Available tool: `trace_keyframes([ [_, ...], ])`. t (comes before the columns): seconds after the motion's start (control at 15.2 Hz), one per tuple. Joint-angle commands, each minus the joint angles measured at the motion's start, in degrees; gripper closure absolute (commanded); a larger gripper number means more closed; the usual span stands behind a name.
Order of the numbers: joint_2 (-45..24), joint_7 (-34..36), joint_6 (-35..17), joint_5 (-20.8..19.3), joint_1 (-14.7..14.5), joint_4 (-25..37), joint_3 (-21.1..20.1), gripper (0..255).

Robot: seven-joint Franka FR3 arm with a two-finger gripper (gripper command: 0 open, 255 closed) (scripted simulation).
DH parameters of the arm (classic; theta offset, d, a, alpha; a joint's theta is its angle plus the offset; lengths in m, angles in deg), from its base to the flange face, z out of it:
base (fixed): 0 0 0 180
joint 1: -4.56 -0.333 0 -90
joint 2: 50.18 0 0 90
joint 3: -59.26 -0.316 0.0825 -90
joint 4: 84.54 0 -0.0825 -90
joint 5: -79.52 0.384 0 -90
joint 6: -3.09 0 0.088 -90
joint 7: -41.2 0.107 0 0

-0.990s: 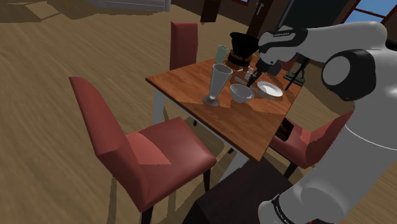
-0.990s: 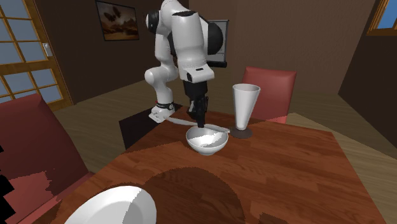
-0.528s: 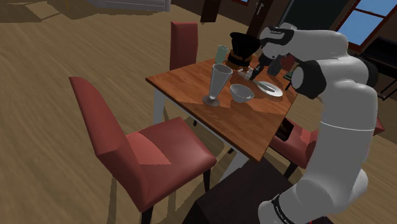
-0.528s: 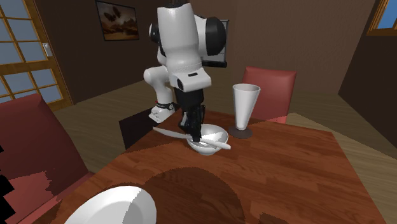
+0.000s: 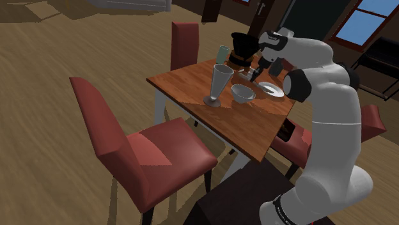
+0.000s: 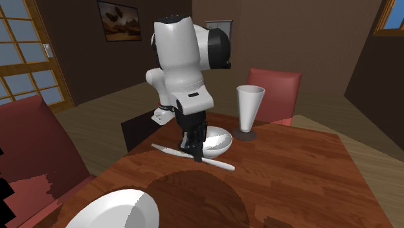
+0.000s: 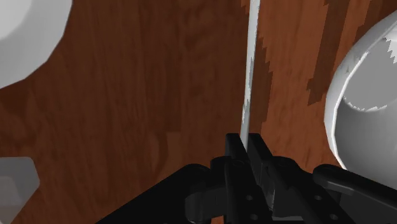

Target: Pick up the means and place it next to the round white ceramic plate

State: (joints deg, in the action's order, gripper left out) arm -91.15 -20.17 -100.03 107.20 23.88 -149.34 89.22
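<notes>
Since half a second ago, my gripper point(image 6: 196, 152) has come off the white bowl point(image 6: 219, 144) and dropped toward the wooden table point(image 6: 298, 175), bringing the long, thin white utensil point(image 6: 169, 150) along. The fingers are pinched narrowly on that utensil, near its middle, and in the wrist view it runs straight out from between the fingertips. It lies nearly level, low over the wood, just beside the bowl on the side nearer the second exterior camera. I cannot tell whether it touches the table. The round white plate point(image 6: 113, 210) sits well apart from it, at that view's lower left. A tall glass point(image 6: 249, 109) stands upright beside the bowl, with a red chair point(image 6: 275, 87) behind it.
</notes>
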Motion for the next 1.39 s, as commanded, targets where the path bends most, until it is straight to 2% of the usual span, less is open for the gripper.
trace_keyframes([
  [0.0, -0.06, -0.36, -1.32, 0.14, -0.25, -1.33, -0.05, 255],
  [0.66, -1.61, -2.11, -7.69, 1.34, -0.98, -6.62, -0.73, 255],
  [1.19, -1.61, -2.1, -7.68, 1.34, -0.98, -6.61, -0.73, 255],
  [1.25, -1.61, -2.1, -7.68, 1.34, -0.98, -6.61, -0.73, 0],
  [1.32, -1.61, -2.1, -7.68, 1.34, -0.98, -6.61, -0.73, 0],
])
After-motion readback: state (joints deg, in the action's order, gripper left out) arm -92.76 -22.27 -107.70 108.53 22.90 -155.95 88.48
